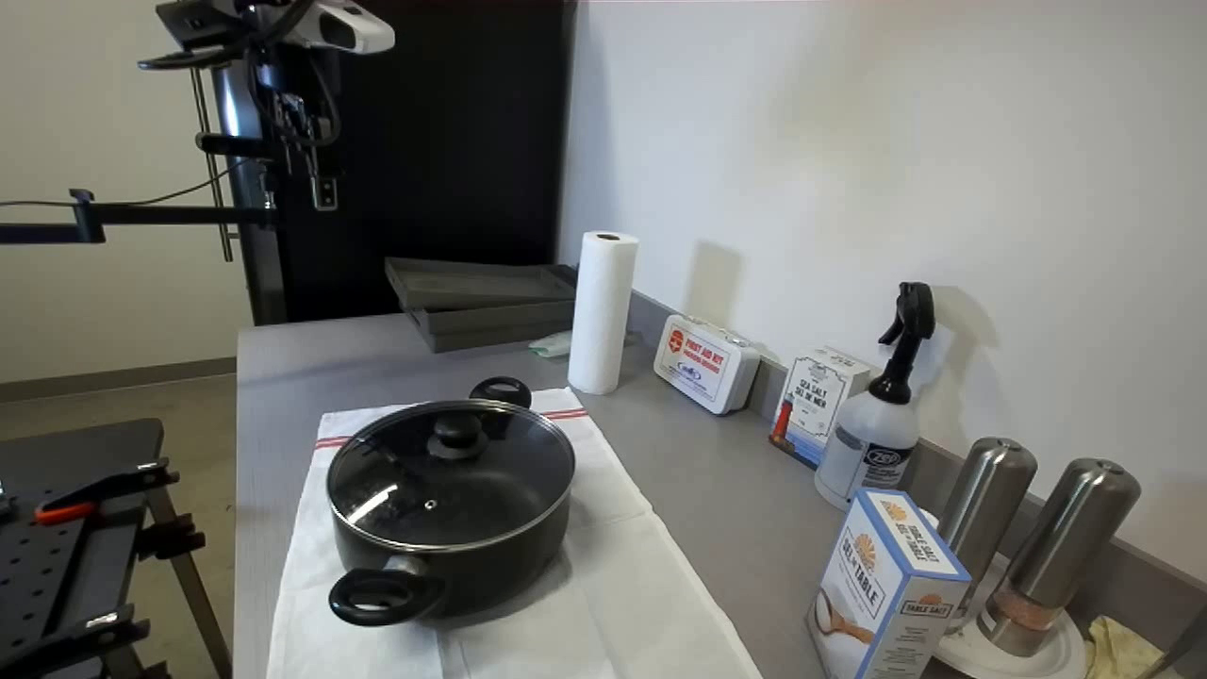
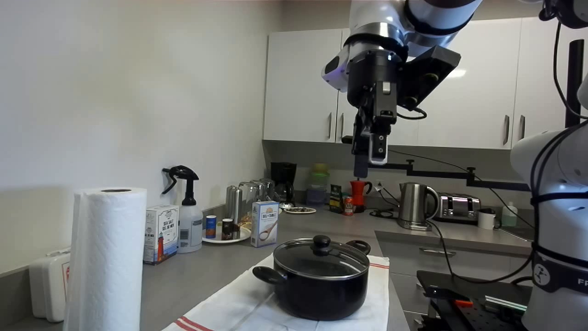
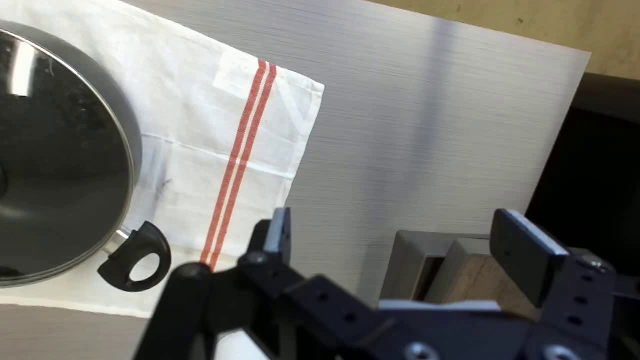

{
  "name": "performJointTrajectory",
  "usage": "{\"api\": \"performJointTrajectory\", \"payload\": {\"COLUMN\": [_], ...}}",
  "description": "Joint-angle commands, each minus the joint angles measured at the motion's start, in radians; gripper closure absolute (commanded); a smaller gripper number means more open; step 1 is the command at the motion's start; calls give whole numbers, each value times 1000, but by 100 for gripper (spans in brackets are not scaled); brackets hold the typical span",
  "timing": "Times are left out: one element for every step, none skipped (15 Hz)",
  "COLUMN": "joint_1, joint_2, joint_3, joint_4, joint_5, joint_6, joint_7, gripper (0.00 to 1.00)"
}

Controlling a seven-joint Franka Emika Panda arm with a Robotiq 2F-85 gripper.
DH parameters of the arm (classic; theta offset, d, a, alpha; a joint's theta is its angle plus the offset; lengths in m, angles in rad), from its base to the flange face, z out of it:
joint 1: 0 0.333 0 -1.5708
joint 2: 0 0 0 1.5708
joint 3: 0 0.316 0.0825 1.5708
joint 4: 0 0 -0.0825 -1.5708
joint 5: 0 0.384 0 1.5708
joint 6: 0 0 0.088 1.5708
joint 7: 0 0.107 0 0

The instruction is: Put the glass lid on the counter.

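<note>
The white arm (image 2: 434, 11) stretches across the upper part of an exterior view, with its thick lower column (image 2: 558, 234) upright at the right edge. The wrist (image 2: 379, 30) is bent so that the black gripper (image 2: 370, 165) hangs below it, pointing almost straight downward in both exterior views. In the wrist view the fingers (image 3: 525, 255) stand wide apart, their inner faces turned toward each other across a broad gap.
</note>
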Motion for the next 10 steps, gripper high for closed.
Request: {"api": "performJointTrajectory", "payload": {"joint_1": [-54,-69,-81,-94,-106,-119,-128,-142,-152,-164], "joint_2": [66,79,92,102,110,115,119,120,122,124], "joint_3": [42,47,50,52,53,55,54,54,51,47], "joint_4": [-3,-7,-8,-12,-15,-21,-25,-32,-36,-41], "joint_5": [-62,-80,-97,-113,-130,-148,-161,-176,-186,-195], "joint_6": [85,109,124,138,147,155,160,168,170,170], "joint_7": [115,150,183,217,252,288,319,353,379,407], "gripper": [0,0,0,0,0,0,0,0,0,0]}}
